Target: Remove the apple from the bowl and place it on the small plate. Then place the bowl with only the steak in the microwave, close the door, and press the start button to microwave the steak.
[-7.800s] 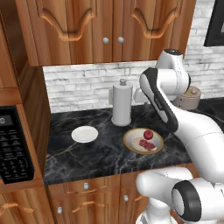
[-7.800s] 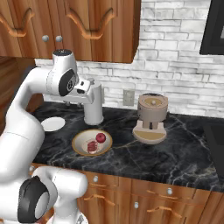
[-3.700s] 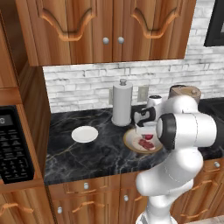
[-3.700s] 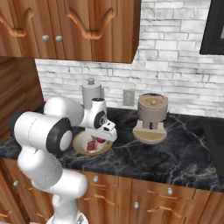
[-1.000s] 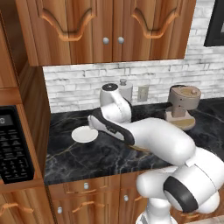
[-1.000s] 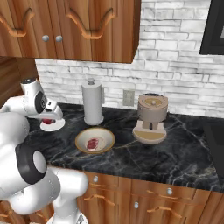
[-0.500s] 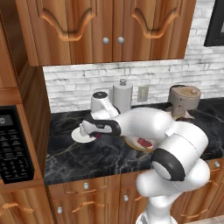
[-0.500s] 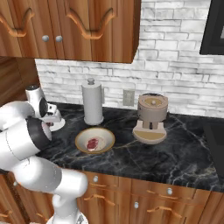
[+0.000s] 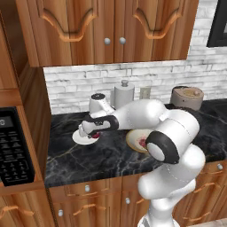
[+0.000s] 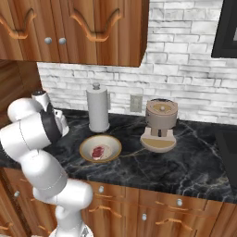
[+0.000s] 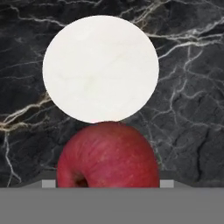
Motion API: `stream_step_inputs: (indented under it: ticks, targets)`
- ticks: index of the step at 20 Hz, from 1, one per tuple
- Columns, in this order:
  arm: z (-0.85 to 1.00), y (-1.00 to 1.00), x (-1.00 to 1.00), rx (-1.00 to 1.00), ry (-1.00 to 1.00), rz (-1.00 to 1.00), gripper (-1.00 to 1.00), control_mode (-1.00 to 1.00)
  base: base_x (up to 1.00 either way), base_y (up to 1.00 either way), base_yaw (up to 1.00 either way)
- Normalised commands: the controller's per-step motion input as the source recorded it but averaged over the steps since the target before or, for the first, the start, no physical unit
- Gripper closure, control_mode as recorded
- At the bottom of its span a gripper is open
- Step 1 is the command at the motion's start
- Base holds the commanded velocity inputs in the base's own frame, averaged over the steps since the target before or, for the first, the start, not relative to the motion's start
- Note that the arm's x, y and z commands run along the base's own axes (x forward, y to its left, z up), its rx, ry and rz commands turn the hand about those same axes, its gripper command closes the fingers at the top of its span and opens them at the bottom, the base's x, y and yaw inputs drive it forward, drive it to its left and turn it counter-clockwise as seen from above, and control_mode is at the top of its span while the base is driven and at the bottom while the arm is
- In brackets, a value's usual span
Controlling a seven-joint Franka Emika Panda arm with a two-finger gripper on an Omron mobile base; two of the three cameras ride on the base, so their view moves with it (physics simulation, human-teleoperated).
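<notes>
My gripper [image 11: 107, 184] is shut on the apple [image 11: 107, 155], a dark-red round fruit low in the hand view. Just beyond it on the black marble counter lies the small plate [image 11: 100, 68], white and bare. From the left base view, the hand [image 9: 91, 131] hangs over the small plate [image 9: 80, 139] at the counter's left. The tan-rimmed bowl [image 10: 100, 148] sits mid-counter with the steak [image 10: 97, 152] alone in it; my arm partly covers the bowl [image 9: 134, 141] in the left base view. The microwave's keypad [image 9: 11, 148] stands at the far left.
A paper-towel roll [image 10: 98, 111] stands behind the bowl against the brick wall. A tan and brown appliance [image 10: 159, 125] sits to the bowl's right. Wooden cabinets [image 9: 111, 31] hang over the counter.
My hand has carried the apple a little further left toward the small plate, and the arm has folded in closer. The bowl and steak have stayed put.
</notes>
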Motion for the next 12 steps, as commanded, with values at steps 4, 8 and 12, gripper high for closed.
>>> stream_step_inputs:
  ticks: [4, 8, 12]
  targets:
    - [-0.3, 0.15, 0.38, 0.0, 0.02, 0.0, 1.0, -1.0, 0.0, 0.0, 0.0]
    - [-0.23, 0.19, 0.32, 0.0, 0.01, 0.0, 1.0, -1.0, 0.0, 0.0, 0.0]
    - [-0.12, 0.12, 0.26, 0.0, 0.0, 0.0, 1.0, -1.0, 0.0, 0.0, 0.0]
